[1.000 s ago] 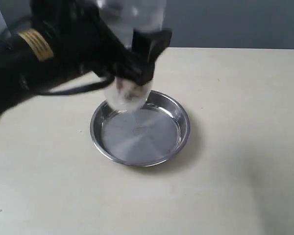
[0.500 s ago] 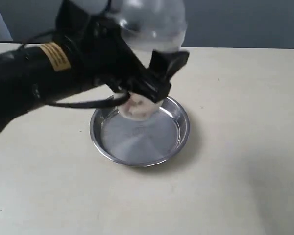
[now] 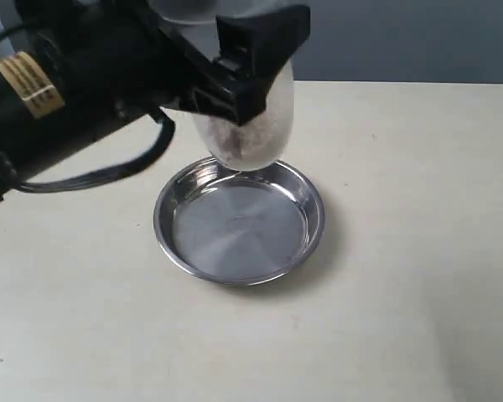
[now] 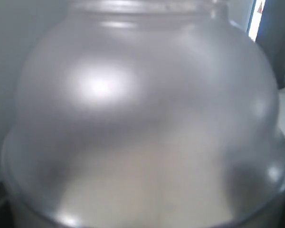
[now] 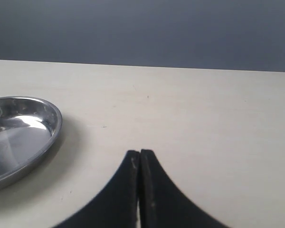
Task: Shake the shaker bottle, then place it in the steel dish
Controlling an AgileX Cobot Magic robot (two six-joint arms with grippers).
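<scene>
Shaker bottle (image 3: 250, 138) held over steel dish (image 3: 239, 274)
Grip: left gripper (image 3: 241, 77) clamped around the bottle, brownish granules inside, raised above the dish's far rim; dish sits on bench (image 3: 402, 251); right gripper (image 5: 140, 159) pinched closed near the dish.

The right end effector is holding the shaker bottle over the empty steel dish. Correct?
No. The left end effector holds the shaker bottle over the empty steel dish. The right wrist view shows the right end effector shut on nothing.
</scene>
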